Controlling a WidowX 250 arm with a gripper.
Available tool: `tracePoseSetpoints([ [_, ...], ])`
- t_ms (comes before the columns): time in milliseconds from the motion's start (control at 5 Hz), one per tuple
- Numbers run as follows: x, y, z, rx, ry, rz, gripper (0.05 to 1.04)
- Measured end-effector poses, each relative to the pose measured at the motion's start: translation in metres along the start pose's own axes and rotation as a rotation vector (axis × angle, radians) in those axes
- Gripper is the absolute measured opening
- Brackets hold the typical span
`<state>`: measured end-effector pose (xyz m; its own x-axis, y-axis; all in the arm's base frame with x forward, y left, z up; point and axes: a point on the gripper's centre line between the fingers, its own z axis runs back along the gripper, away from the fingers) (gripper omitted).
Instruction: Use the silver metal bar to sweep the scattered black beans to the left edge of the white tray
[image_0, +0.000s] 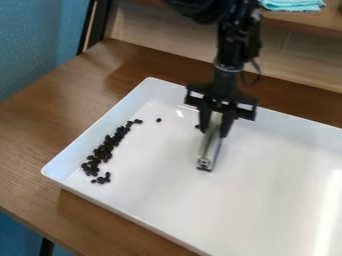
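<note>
Along the tray's (267, 200) left edge, beads (103, 151) are lying; your gripper (214, 132) is pinching a bar (210, 147) nearer the far edge.

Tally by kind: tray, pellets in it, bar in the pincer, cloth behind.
White tray: 1
Silver bar in the pincer: 1
Teal cloth: 1
Black pellets: 20+, too crowded for an exact count
Total: 3, plus the pellets
</note>
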<state>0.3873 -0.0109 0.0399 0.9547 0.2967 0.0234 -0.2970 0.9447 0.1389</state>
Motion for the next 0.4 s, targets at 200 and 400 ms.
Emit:
tracePoseSetpoints([
  [200,-0.002,0.032,-0.005,0.018,-0.006,0.034,0.370],
  [400,-0.010,0.075,-0.008,0.030,0.001,0.048,0.370],
])
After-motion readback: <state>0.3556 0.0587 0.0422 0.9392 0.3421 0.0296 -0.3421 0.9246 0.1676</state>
